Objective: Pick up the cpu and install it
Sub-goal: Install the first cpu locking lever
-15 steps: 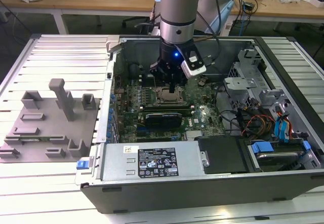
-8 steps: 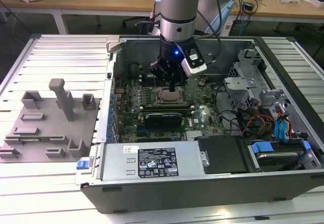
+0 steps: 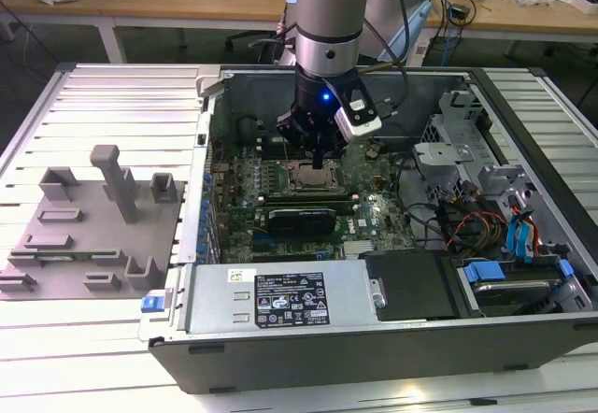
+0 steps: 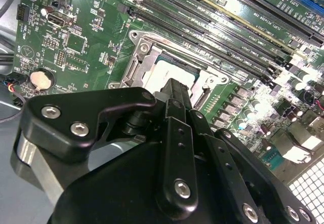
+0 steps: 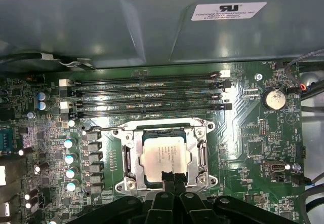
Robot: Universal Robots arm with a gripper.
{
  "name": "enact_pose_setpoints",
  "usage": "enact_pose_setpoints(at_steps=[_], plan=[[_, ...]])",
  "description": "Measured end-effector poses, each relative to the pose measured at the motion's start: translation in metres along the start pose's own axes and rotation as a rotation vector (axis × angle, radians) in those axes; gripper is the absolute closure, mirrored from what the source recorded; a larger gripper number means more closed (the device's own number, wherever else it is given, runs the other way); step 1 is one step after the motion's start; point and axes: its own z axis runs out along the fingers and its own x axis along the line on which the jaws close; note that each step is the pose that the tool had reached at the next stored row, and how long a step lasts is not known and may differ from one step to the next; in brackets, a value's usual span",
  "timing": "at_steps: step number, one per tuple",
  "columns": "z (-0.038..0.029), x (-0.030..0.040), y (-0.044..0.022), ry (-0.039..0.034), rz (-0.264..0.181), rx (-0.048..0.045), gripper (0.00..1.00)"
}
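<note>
The cpu (image 5: 167, 155) is a small square chip with a silvery top, lying flat inside the metal-rimmed socket frame (image 5: 126, 158) on the green motherboard (image 5: 248, 133). In the exterior view the cpu (image 3: 311, 178) sits in the open computer case (image 3: 392, 348), directly under the arm. My gripper (image 5: 172, 177) hangs just above the chip's near edge, its two black fingers pressed together with nothing between them. In the second wrist view the gripper (image 4: 174, 88) covers part of the cpu (image 4: 169, 73). Whether the tips touch the chip cannot be told.
Memory slots (image 5: 147, 95) run beside the socket, and a coin battery (image 5: 275, 100) sits past them. A power supply (image 3: 280, 296), drive cages (image 3: 467, 151) and loose cables (image 3: 467, 226) crowd the case. Grey fixture blocks (image 3: 84, 235) stand on the slatted table at the exterior view's left.
</note>
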Motion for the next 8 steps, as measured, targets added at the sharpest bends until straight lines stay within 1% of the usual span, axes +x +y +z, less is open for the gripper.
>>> enact_pose_setpoints(at_steps=[5, 6, 7, 8], plan=[[-0.0013, 0.0000, 0.0000, 0.0001, 0.000, 0.0002, 0.89], [-0.0026, -0.0001, 0.0000, 0.0001, 0.000, 0.0001, 0.89], [-0.0058, -0.0003, 0.0002, 0.0000, 0.000, 0.0001, 0.89], [-0.0076, -0.0003, 0.0002, 0.0000, 0.000, 0.0003, 0.89]])
